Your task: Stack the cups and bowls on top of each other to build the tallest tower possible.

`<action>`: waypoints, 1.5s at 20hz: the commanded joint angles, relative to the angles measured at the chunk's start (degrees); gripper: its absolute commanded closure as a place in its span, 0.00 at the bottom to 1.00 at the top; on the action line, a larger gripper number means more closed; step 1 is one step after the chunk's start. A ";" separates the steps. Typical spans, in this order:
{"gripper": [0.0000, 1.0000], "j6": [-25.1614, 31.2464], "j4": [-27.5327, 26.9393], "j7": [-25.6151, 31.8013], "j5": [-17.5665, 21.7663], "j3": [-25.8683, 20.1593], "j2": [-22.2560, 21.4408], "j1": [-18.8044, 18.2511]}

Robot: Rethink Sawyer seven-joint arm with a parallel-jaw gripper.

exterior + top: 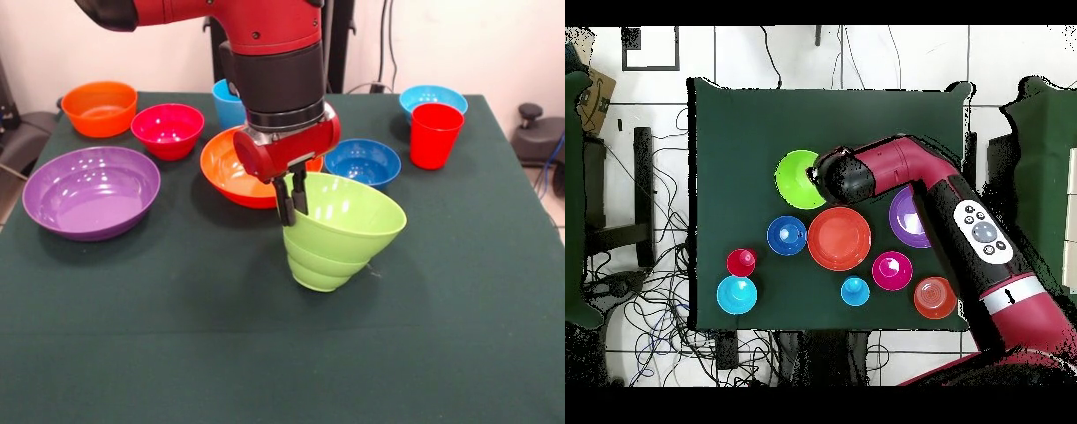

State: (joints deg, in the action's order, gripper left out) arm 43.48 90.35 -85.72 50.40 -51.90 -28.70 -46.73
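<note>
Green table [132,336] carrying all items. Red and black arm [265,44] stationary over table centre. Large purple bowl [91,191] upright, alone toward one side edge. Large orange bowl [231,168] upright at mid-table, partly behind the arm. Lime green bowls [340,231], nested as the only stack, tilted on the cloth just in front of the orange one; gripper [293,208] clamped on the rim, one finger inside, one outside. Smaller bowls standing singly: orange [99,108], magenta-red [167,130], dark blue [363,162], light blue [433,96]. Red cup [434,135] just beside light blue bowl. Light blue cup [228,103] largely hidden behind the arm.
</note>
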 commanded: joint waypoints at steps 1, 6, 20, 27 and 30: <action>1.00 4.64 -2.76 15.49 3.52 3.99 0.31 1.88; 1.00 4.37 -2.74 15.30 3.50 3.91 0.31 1.79; 1.00 -1.15 -2.66 11.03 4.19 3.38 0.32 1.26; 1.00 -1.56 -3.42 12.21 2.73 2.11 2.08 0.38; 1.00 -1.30 -4.12 14.15 2.35 1.50 3.39 -0.07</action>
State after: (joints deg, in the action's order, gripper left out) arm 43.27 90.17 -85.72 50.73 -51.35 -28.48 -47.00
